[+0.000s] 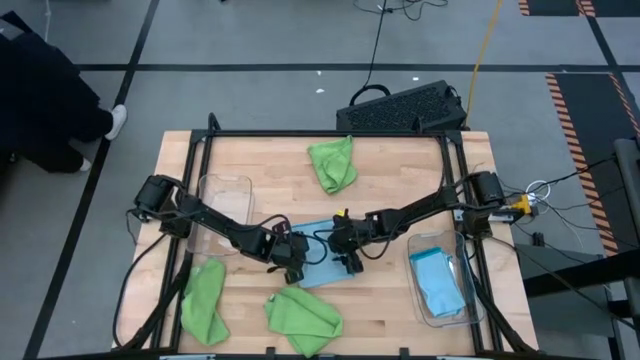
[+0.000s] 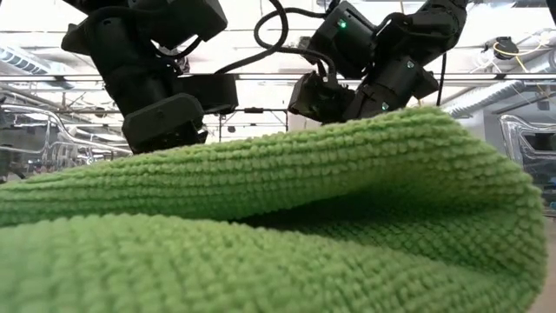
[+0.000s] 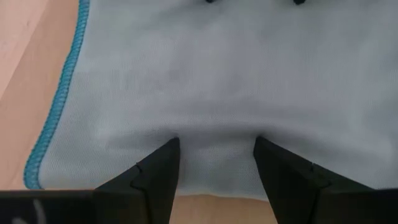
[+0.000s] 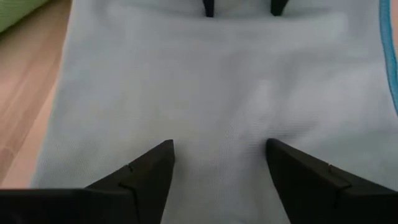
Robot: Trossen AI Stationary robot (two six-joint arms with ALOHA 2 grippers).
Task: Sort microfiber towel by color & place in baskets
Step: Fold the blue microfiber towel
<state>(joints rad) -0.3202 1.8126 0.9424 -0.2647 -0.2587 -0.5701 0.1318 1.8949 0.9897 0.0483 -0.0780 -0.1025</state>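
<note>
A light blue microfiber towel (image 1: 322, 265) lies flat at the table's middle. My left gripper (image 1: 293, 262) stands open over its left edge and my right gripper (image 1: 351, 259) open over its right part, fingertips facing each other across the cloth. Three lime green towels lie loose: one at the far middle (image 1: 333, 163), one near left (image 1: 204, 300), one near middle (image 1: 302, 315). One clear basket (image 1: 228, 190) stands at the left. The other basket (image 1: 455, 312) at the right holds a folded blue towel (image 1: 438, 280). In the low view the near green towel (image 2: 261, 217) hides both grippers' fingertips. My left gripper has both open fingertips (image 3: 166, 149) set on the blue towel just inside its edge (image 3: 217, 186), slanting down from the table's left. The cloth puckers into small creases between the tips and lies on the table. My right gripper's open fingertips (image 4: 163, 152) are down at the blue towel's surface (image 4: 217, 143), slanting from the table's right; I cannot tell whether they touch it.
A black perforated crate (image 1: 405, 108) sits beyond the far edge. A dark metal frame (image 1: 320, 134) runs around the table top. Bare wood shows between the far green towel and the blue one. A person's shoe (image 1: 117, 121) shows on the floor at the far left.
</note>
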